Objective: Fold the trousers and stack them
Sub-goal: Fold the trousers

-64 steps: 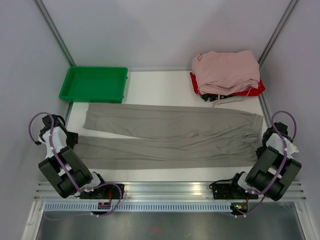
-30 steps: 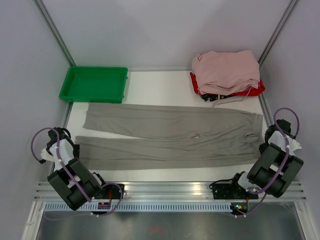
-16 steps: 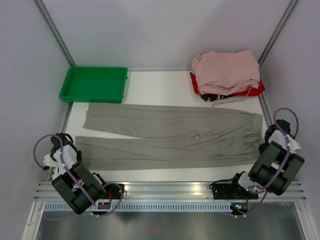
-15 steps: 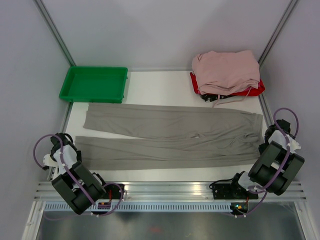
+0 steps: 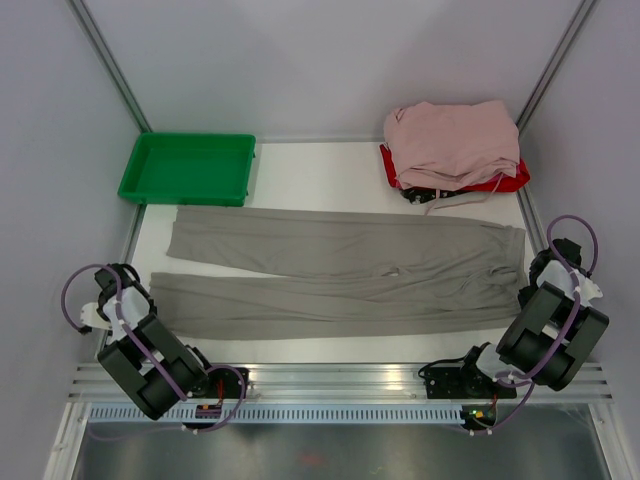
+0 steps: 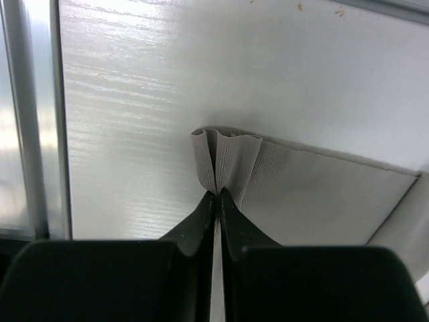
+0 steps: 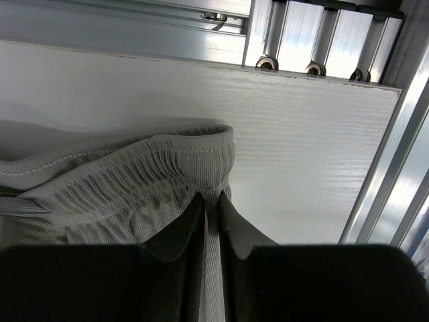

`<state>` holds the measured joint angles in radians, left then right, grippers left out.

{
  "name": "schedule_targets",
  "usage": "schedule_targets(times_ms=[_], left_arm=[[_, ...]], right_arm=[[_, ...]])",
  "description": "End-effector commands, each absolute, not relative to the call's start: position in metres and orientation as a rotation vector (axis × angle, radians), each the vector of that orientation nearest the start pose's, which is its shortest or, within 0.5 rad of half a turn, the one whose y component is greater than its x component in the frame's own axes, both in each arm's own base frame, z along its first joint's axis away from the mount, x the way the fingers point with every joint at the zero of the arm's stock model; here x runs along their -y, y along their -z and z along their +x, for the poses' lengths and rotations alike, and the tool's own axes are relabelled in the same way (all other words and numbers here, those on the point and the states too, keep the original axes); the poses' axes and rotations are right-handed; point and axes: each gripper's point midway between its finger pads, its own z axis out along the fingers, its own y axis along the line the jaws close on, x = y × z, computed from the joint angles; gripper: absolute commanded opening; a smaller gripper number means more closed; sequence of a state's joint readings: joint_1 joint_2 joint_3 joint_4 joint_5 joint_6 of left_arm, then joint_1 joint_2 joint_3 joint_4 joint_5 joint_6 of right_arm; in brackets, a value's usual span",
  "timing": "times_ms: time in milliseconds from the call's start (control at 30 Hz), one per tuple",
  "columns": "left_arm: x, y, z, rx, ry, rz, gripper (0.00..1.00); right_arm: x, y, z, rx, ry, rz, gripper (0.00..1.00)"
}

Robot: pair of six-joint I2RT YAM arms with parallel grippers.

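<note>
1. The trousers (image 5: pixel 340 275) are lying flat on the white table (image 5: pixel 320 190), stretching from its left side to its right. The two legs are running side by side toward the left, and the waist is sitting at the right edge.
2. The near leg is reaching slightly further left than the far one, and a thin strip of table is showing between them at that end.
3. The left tool (image 6: pixel 216 194) is sitting low at the left end of the near leg. Its jaws are drawn almost together and pinching the cuff (the hem is bunching into small pleats just ahead of the tips).
4. The rest of that leg is lying smooth on the table behind the pinched cuff.
5. The right tool (image 7: pixel 210 198) is gripping the ribbed elastic waistband at the trousers' right end, its jaws narrow with fabric caught between them.
6. The waistband is humping up in a curved ridge just beyond the tips, close to the table's edge and the metal rail (image 7: pixel 322 40) running along it.
7. A green tray (image 5: pixel 187 168) is sitting at the far left corner, just beyond the far leg and not touching it.
8. A pile of pink clothes (image 5: pixel 452 140) is resting on something red (image 5: pixel 510 180) at the far right corner, apart from the trousers.
</note>
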<state>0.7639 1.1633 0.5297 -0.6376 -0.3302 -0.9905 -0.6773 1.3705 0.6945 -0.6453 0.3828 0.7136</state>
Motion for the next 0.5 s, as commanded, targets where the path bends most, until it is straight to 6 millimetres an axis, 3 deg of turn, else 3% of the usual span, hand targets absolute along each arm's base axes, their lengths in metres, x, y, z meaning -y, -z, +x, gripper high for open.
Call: schedule_targets(times_ms=[0, 133, 267, 467], left_arm=[[-0.156, -0.003, 0.127, -1.754, -0.399, -2.158, 0.02], [-0.155, -0.003, 0.125, -1.780, -0.396, -2.148, 0.02], [-0.155, -0.012, 0.126, -1.815, -0.389, -2.144, 0.02], [-0.181, -0.068, 0.132, -1.820, -0.482, -1.983, 0.02]], right_arm=[[0.185, -0.024, 0.154, -2.076, 0.587, 1.865, 0.18], [0.186, -0.025, 0.153, -2.067, 0.596, 1.864, 0.18], [0.190, -0.037, 0.160, -2.042, 0.579, 1.854, 0.03], [0.194, -0.077, 0.162, -1.971, 0.582, 1.812, 0.00]])
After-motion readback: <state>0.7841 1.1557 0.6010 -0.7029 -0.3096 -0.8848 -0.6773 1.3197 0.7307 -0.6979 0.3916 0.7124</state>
